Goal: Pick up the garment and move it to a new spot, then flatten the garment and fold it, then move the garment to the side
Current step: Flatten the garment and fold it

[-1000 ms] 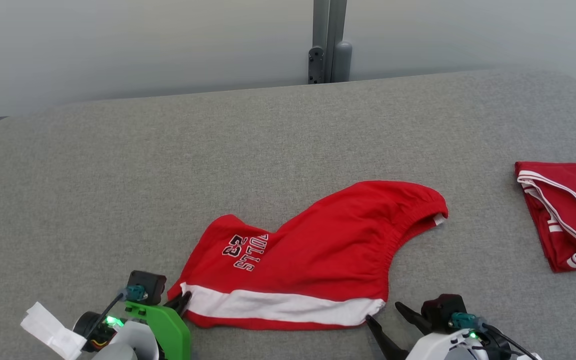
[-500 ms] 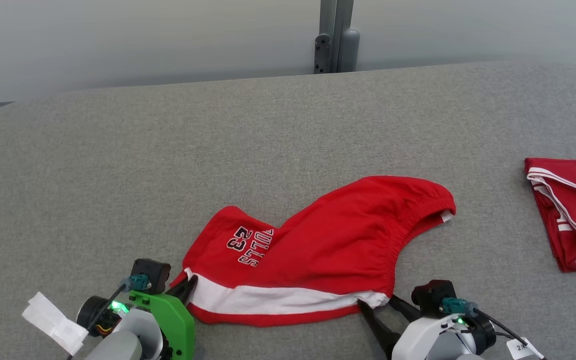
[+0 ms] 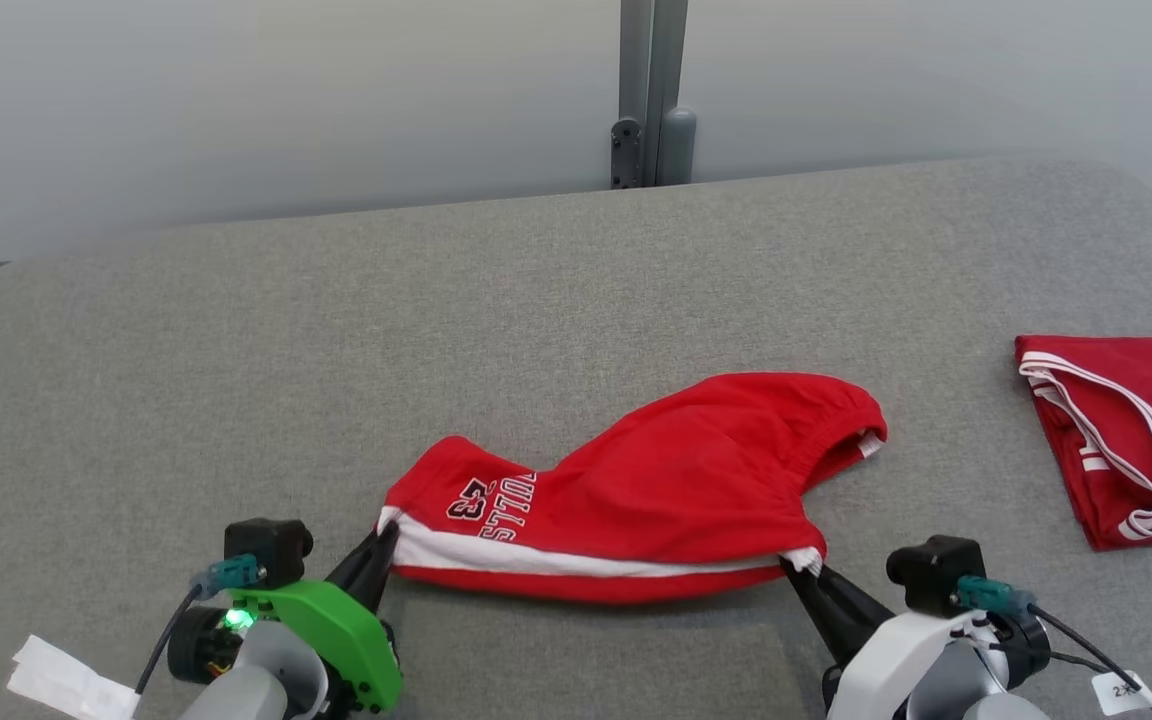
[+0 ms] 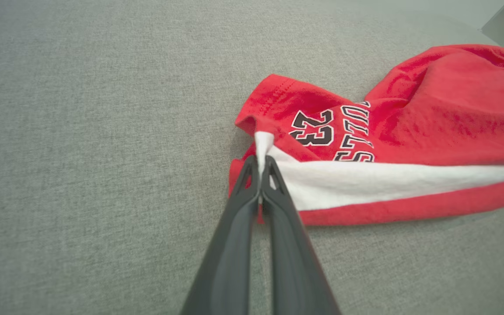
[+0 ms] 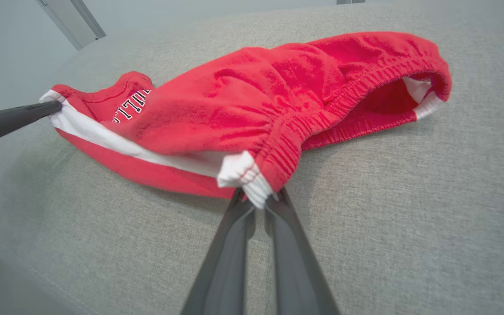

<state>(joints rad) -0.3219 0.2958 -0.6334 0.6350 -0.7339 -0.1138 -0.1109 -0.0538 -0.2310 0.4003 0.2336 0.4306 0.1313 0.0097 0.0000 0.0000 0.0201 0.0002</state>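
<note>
Garment [image 3: 636, 500]: red shorts with white side stripe, lower centre of the head view, lying crumpled on grey padded surface [image 3: 536, 280], near edge raised off it between two grips. Elastic waistband end toward right of frame, printed leg end toward left.

Step in hand, as judged: lift for transfer to a new spot. Recommended: raise both corners together and level. Hold the span taut enough to prevent sag in the middle, not so taut as to drag fabric out of either pinch. Clear the surface fully before any sideways travel. Stay well apart from second red garment [image 3: 1116, 430] at right edge of frame.

Left gripper [image 3: 388, 535], lower left: clenched tight on the white-striped hem corner, cloth pinched at the very tips, confirmed in left wrist view. Right gripper [image 3: 798, 566], lower right: clamped on the white rib at the waistband corner, only a small fold between the tips in right wrist view. Shallow bite on both sides; slip possible under a sudden pull.
</note>
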